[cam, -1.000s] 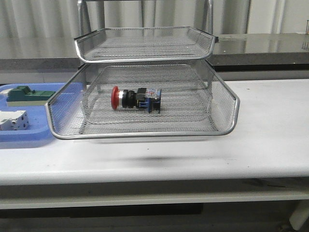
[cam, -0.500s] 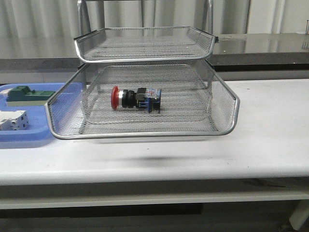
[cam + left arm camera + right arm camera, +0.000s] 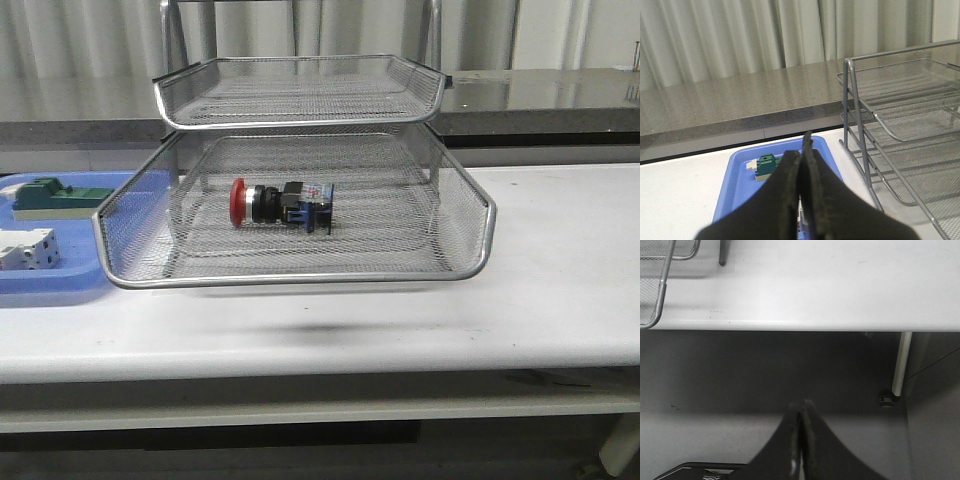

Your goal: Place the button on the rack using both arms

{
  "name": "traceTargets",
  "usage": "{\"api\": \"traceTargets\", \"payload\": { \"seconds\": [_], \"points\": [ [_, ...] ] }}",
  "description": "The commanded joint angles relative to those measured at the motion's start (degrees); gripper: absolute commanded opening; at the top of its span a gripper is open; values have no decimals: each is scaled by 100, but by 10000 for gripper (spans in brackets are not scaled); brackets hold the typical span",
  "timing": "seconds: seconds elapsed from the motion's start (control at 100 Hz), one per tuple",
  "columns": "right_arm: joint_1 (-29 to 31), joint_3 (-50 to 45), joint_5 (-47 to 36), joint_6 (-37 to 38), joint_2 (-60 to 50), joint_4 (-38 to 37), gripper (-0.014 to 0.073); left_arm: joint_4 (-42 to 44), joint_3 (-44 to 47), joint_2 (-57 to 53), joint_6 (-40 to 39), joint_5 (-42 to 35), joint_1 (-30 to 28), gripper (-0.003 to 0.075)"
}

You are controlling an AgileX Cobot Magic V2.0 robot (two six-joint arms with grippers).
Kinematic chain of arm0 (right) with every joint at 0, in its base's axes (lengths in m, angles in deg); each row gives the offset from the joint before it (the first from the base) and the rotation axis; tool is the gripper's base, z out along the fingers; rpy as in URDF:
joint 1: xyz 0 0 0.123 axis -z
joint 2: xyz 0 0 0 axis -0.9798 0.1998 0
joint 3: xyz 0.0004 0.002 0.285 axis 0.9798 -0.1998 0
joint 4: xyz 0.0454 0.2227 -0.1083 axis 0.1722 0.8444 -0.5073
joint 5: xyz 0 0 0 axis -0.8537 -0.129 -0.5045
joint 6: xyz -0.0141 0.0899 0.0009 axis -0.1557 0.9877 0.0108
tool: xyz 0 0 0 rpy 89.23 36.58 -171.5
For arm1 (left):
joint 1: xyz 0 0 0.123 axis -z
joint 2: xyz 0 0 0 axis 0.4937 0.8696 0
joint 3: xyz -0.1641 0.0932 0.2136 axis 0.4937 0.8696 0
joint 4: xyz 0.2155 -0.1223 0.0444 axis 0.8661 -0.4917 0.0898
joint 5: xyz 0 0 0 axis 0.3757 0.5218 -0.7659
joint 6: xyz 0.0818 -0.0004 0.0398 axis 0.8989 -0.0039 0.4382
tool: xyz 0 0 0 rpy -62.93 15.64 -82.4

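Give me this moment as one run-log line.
button: lying on its side in rack lower tray | left gripper: shut, empty, above blue tray | right gripper: shut, empty, off table

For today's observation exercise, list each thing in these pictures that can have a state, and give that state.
Button: lying on its side in a rack tray, nothing gripping it.
Rack: upright on the table.
Left gripper: shut, empty.
Right gripper: shut, empty.
Blue tray: flat on the table, holding blocks.
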Motion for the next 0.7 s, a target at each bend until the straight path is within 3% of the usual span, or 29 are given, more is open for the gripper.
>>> {"api": "traceTargets", "payload": {
  "seconds": [0.0, 0.22, 0.49, 0.69],
  "points": [
    [26, 189, -271, -21, 17, -115, -67, -88, -159, 32, -55, -482, -11, -20],
    [26, 189, -565, -21, 17, -81, -67, -88, -138, 32, -55, -482, -11, -20],
    [26, 189, -1030, -26, 495, 810, -65, -88, -138, 32, -55, -482, -11, -20],
    [12, 189, -1026, -881, 1541, 1433, -65, -88, -138, 32, -55, -482, -11, -20]
  ]
}}
